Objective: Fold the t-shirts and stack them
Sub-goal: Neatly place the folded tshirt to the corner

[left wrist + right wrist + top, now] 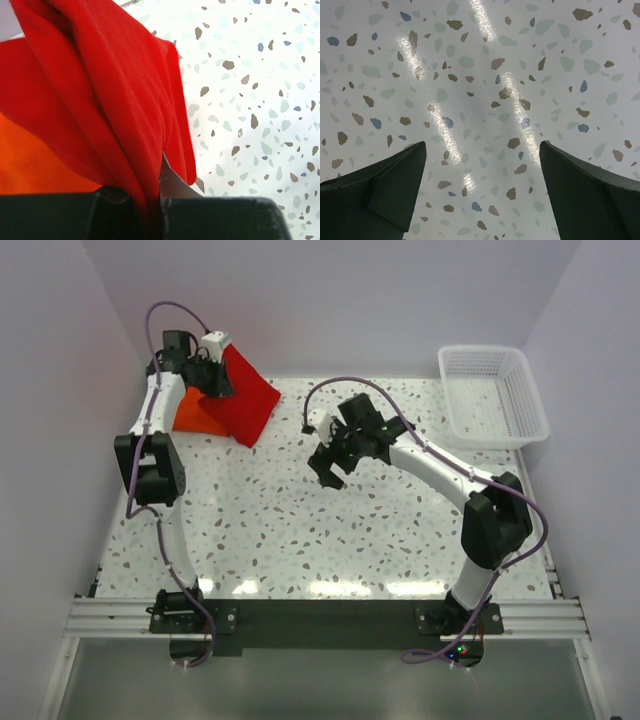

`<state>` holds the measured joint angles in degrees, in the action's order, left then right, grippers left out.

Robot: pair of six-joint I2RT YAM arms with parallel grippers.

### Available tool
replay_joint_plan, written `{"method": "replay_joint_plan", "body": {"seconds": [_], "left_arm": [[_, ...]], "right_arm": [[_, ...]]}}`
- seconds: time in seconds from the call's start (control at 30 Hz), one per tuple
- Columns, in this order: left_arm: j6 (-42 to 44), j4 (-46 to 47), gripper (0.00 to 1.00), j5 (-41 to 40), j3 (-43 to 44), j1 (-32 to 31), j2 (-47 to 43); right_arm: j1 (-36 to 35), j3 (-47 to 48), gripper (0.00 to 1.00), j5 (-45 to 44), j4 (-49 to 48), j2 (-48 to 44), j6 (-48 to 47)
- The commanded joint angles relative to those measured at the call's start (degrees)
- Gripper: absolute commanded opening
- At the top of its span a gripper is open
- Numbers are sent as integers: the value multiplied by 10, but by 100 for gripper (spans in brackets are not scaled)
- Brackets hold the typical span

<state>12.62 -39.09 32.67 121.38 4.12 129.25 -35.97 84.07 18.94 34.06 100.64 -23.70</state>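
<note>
The red t-shirt hangs bunched from my left gripper at the far left corner of the table. It drapes down and to the right until its lower edge touches the surface. In the left wrist view the jaws are pressed together on a thick gather of red cloth, which runs straight up out of the pinch. The orange t-shirt lies flat just behind and under it, on the left side, touching the red cloth.

The relation I care about is this: the cloth's long axis slants from the pinch down toward the table's middle, so its free lower corner points at my right gripper. That gripper hovers over bare speckled table with its fingers spread wide and nothing between them. It is well apart from the hem, which lies to its left and farther from me. The left arm is plainly nearer. I judge the right would have to reach across to catch that corner.

I cannot make out sleeves, collar or any fold lines in the red bundle. Most of the orange one is hidden, so I cannot tell whether it is folded. The white basket sits at the far right, away from both
</note>
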Motion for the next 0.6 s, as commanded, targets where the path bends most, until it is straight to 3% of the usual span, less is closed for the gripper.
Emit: {"method": "replay_joint_plan", "body": {"seconds": [0.0,0.57], "left_arm": [[19,22,0,38,12,6,-60],[-10,36,0,66,13,28,-85]], "right_arm": [[2,2,99,-8,18,-30,-7],[2,-46,99,-24,13,-67,-13]]}}
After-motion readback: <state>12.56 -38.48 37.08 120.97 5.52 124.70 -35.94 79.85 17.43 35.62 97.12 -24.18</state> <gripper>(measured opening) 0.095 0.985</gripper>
